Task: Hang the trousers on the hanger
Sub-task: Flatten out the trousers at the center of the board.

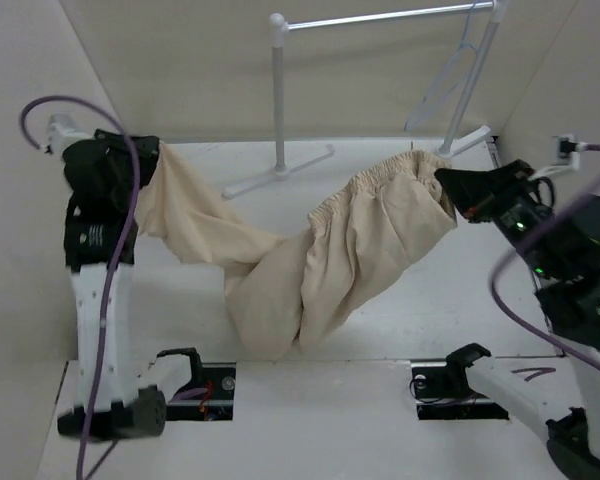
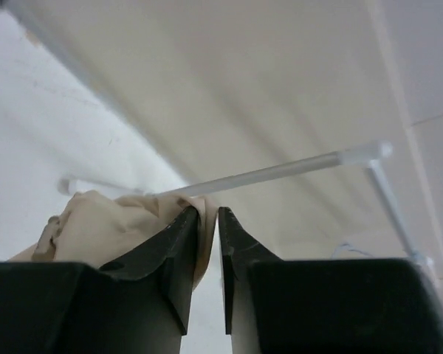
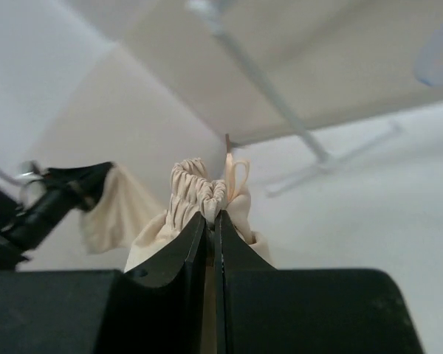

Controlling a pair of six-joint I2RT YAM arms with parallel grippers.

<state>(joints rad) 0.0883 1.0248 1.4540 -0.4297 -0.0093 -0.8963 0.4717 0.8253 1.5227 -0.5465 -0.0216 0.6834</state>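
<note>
Cloth this soft and light sags wherever we leave it unsupported: the trousers hang in front of the rack, their middle drooping to the white counter. Our left end effector pinches a leg end and our right end effector the gathered waistband, both narrow on fabric. We judge those sound holds. Beige walls close in behind the rack, and the hanger hangs from its right end.
</note>
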